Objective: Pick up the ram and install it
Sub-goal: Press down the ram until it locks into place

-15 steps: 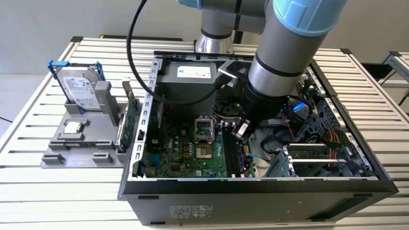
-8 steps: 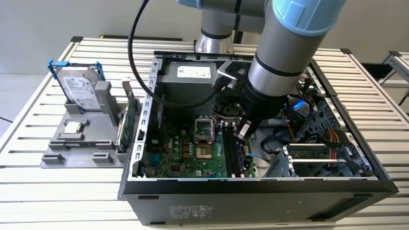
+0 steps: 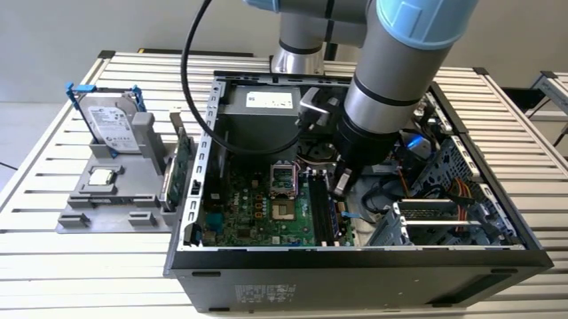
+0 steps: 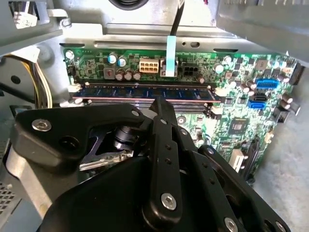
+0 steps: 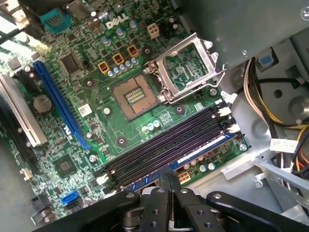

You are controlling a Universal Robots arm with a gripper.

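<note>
The ram (image 4: 145, 92) is a long bluish stick standing in a memory slot on the green motherboard (image 4: 231, 72) inside the open computer case (image 3: 355, 256). In the first wrist view the ram (image 5: 203, 151) fills the slot nearest the board's edge, beside three empty black slots (image 5: 164, 140). My gripper (image 3: 341, 186) hangs over these slots, and its black fingers are shut together with nothing between them. The fingertips (image 4: 161, 104) sit right at the ram's long edge, near its middle; I cannot tell whether they touch it. In the first wrist view the gripper (image 5: 169, 176) overlaps the ram's slot.
The open CPU socket (image 5: 134, 96) lies beside the slots. Cable bundles (image 3: 400, 186) and a drive cage (image 3: 443, 226) crowd the exterior view's right. Outside the case, a grey fixture (image 3: 116, 206) carries a hard drive in a blue frame (image 3: 111, 126) and a green card (image 3: 182, 166).
</note>
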